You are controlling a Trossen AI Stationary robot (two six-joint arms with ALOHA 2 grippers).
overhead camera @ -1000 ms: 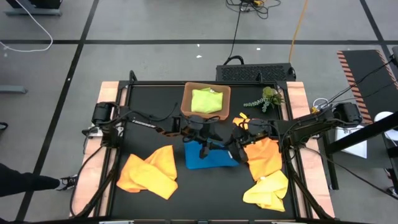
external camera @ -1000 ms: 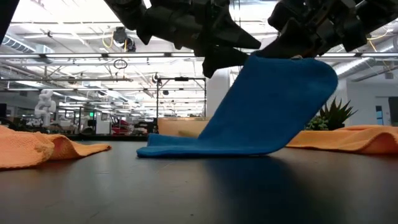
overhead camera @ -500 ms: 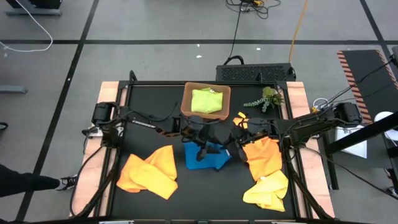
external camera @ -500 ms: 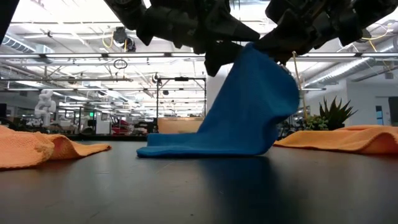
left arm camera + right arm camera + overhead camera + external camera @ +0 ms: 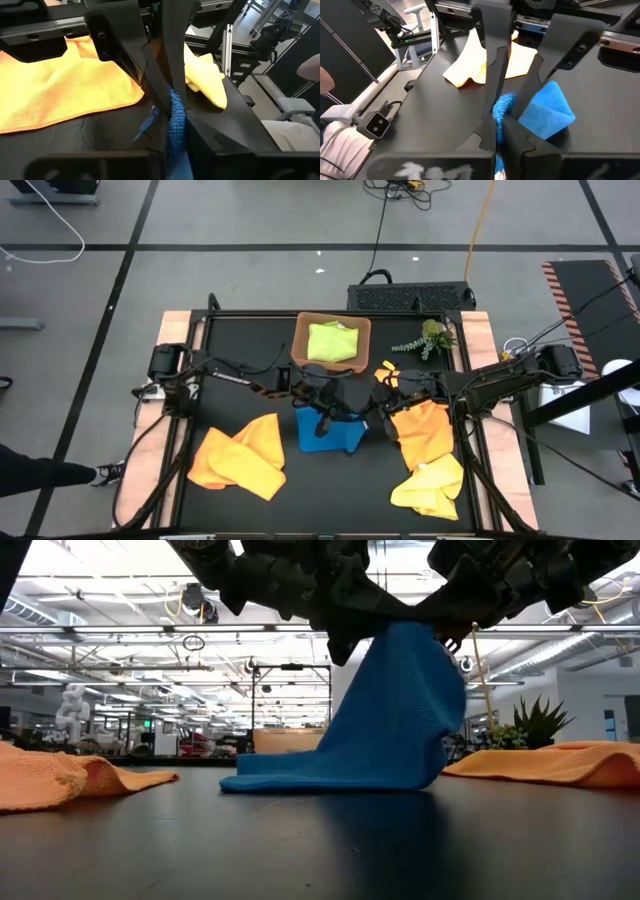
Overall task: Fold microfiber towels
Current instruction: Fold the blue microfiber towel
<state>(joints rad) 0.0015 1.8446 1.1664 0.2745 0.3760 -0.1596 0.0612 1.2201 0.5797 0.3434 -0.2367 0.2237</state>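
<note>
Lifting off the table point(image 5: 240, 405) centre: blue towel point(image 5: 385, 720), one edge raised to a peak, opposite edge flat on the dark surface.

Left gripper point(image 5: 322, 418): over the table centre, fingers closed on the raised blue fabric, clearly pinched in the left wrist view point(image 5: 176, 120). A second before, stood open beside the cloth; closed within the last half second.

Right gripper point(image 5: 370, 416): just beside the left one, fingers clamped on the same raised edge point(image 5: 504, 107); unchanged in grip over the second, but carried inward toward the left gripper.

Change noted: raised edge, formerly spread wide between the arms, now gathered into a narrow peak with both grippers meeting at it. Read as a hand-over or a corner brought to its partner, probably midway through the first fold; exact layering of the cloth hard to tell from the low view.

Other stock: orange towel point(image 5: 240, 455) at the front left; second orange towel point(image 5: 422, 430) at the right edge; yellow towel point(image 5: 430, 485) at the front right corner; lime green towel point(image 5: 332, 342) in the brown tray point(image 5: 300, 340) at the back edge; plant sprig point(image 5: 428, 338) at the back right.
</note>
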